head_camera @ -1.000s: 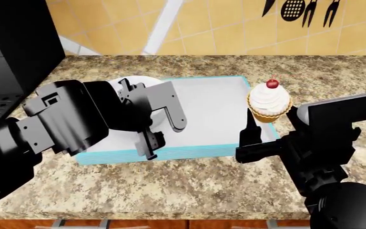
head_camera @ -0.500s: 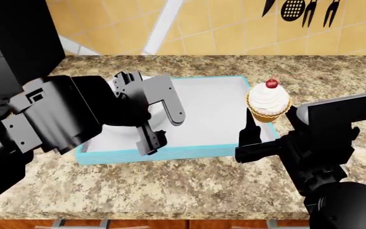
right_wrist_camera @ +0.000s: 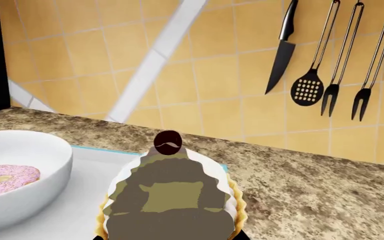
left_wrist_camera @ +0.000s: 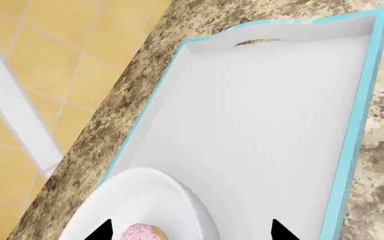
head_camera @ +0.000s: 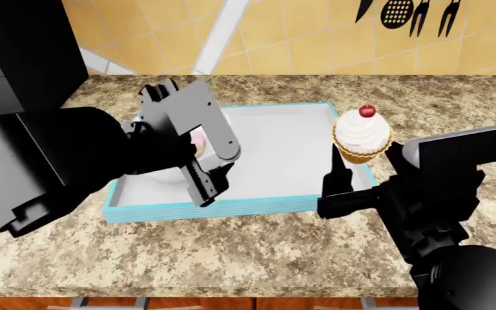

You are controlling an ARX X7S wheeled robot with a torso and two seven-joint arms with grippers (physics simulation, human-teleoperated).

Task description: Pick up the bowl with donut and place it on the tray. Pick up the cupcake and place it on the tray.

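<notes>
The bowl is large, round, deep and glossy white, and it sits on the left part of the tray. Inside it lies the donut, a small ring with pink icing and light sprinkles. The tray is a flat rectangle with a white floor and a raised light-blue rim, resting on the speckled stone tabletop.

The left tool hangs over the bowl with its jaws spread apart, and its dark arm hides most of the bowl in the head view. In the left wrist view the two black fingertips straddle the bowl without clasping it.

The cupcake has a yellow-orange wrapper, swirled white frosting and a red cherry on top. It is held up in the air over the tray's right edge. The right tool holds it between its jaws.

On the far tiled wall hang a knife and utensils.
</notes>
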